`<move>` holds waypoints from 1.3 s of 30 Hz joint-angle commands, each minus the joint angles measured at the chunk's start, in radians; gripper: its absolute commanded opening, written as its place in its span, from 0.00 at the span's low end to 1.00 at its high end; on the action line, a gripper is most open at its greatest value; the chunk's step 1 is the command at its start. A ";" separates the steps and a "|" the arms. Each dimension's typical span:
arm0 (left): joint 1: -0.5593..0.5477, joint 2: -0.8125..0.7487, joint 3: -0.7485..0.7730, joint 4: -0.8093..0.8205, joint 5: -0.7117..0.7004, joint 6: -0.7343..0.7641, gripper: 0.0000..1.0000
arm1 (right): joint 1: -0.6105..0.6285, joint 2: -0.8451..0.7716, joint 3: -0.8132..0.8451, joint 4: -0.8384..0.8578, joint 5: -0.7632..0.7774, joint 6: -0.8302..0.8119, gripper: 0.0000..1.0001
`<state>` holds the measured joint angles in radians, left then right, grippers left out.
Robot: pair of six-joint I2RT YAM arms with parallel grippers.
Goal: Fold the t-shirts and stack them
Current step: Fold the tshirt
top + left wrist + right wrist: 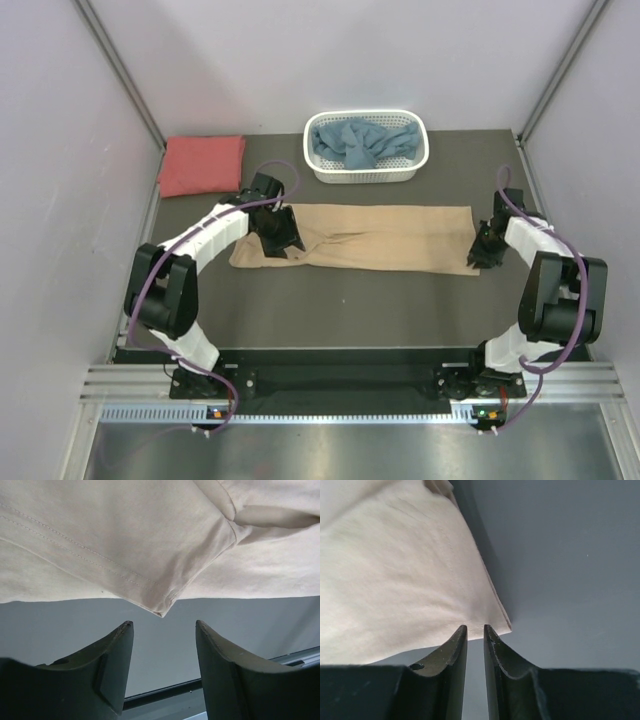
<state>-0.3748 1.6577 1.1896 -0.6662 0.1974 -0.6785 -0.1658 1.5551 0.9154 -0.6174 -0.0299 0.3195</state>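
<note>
tan and soft, the short-sleeved cloth t-shirt (370, 238) lies folded lengthwise into a long strip across the middle of the dark grey table (340, 310). the left gripper (164, 623) is at its left end and the right gripper (473, 626) at its right end. the left jaws stand well apart and hold nothing; a stitched hem corner points at the gap, just ahead of the tips. the right jaws are drawn in to a thin slit right at a corner of the strip, and i cannot tell whether they have caught the hem or only touch it. the step in hand looks like taking both ends for the next fold. to do it well, the left should push forward until the corner sits deep between the fingers before closing, catching every layer, and both ends should lift evenly so the strip does not skew. the folded coral-red t-shirt (202, 164) lies at the far left; the crumpled dusty blue t-shirt (360, 143) sits in the white lattice plastic basket (365, 176).
</note>
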 commanded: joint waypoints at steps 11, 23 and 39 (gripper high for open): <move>-0.006 0.137 0.073 0.027 0.007 -0.038 0.45 | 0.018 -0.092 0.112 -0.044 -0.071 -0.034 0.21; -0.075 0.292 0.362 -0.041 -0.041 0.022 0.01 | 0.057 -0.102 0.132 -0.050 -0.099 -0.019 0.21; -0.081 0.439 0.624 -0.162 -0.161 0.080 0.47 | 0.150 -0.007 0.206 -0.039 -0.104 -0.004 0.22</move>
<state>-0.4606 2.1880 1.8446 -0.7891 0.0937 -0.6270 -0.0456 1.5261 1.0664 -0.6727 -0.1280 0.3019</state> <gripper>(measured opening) 0.461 0.214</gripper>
